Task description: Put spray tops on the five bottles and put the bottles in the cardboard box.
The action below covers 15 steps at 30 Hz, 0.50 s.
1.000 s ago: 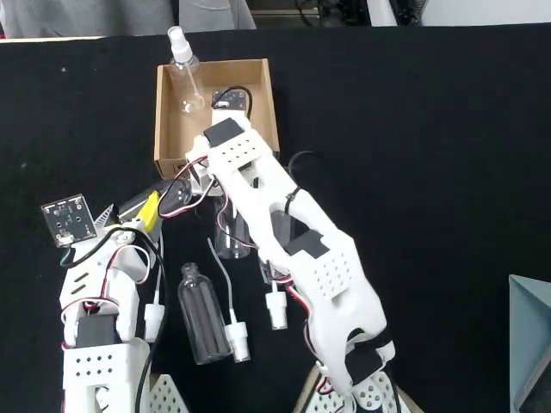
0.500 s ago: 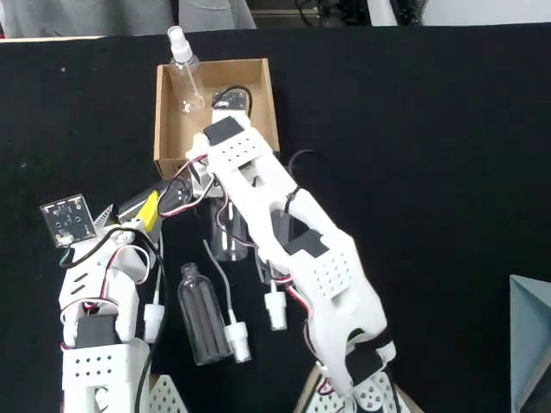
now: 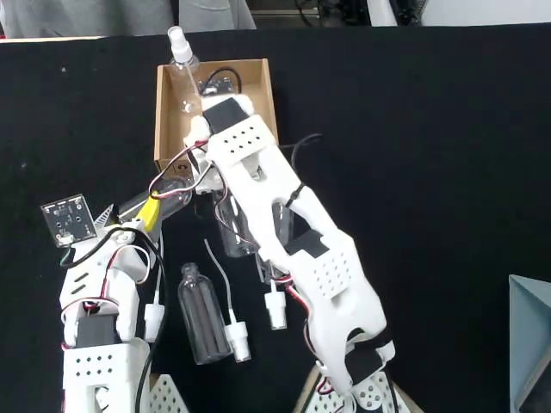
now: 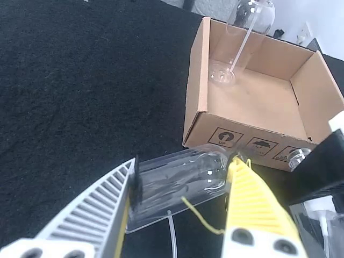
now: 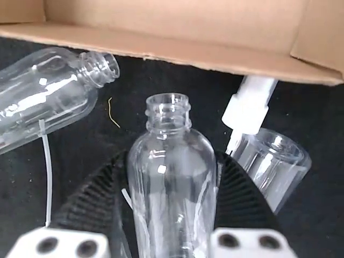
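**Op:** Since clear plastic is light, thin & slick, I'd grip mid-body, not the neck. Cardboard box (image 3: 160,120) sits twd the table's far edge, left of centre.

**Tech:** Grippers?

**Op:** Right gripper (image 5: 172,161) is clamped round an uncapped bottle (image 5: 171,188), just outside the box's near wall. Left gripper (image 4: 183,165) is part open and empty, near a lying bottle (image 4: 174,177). From above, an arm hides the box's near corner. I can't tell if that spray top (image 5: 248,107) is seated.
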Tool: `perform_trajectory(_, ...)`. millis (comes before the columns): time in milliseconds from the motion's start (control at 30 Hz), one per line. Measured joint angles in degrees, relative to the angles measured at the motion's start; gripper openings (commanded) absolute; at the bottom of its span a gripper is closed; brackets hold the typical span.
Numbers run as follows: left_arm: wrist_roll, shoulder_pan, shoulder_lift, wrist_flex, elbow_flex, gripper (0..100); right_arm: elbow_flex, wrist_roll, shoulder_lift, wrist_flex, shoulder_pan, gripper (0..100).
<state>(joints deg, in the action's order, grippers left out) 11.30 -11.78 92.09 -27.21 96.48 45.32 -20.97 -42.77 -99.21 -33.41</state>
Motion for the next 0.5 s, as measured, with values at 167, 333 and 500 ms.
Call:
perform_trajectory(167,0.0,0.0,0.0,0.0,0.0,25,0.0,0.4,0.0,0.0,0.0,4.4)
perform_trajectory(333,0.0,0.0,0.0,0.0,0.0,25,0.0,0.4,0.3,0.0,0.0,1.4)
perform_trajectory(500,0.0,0.0,0.0,0.0,0.0,25,0.0,0.4,0.4,-0.1,0.0,1.2)
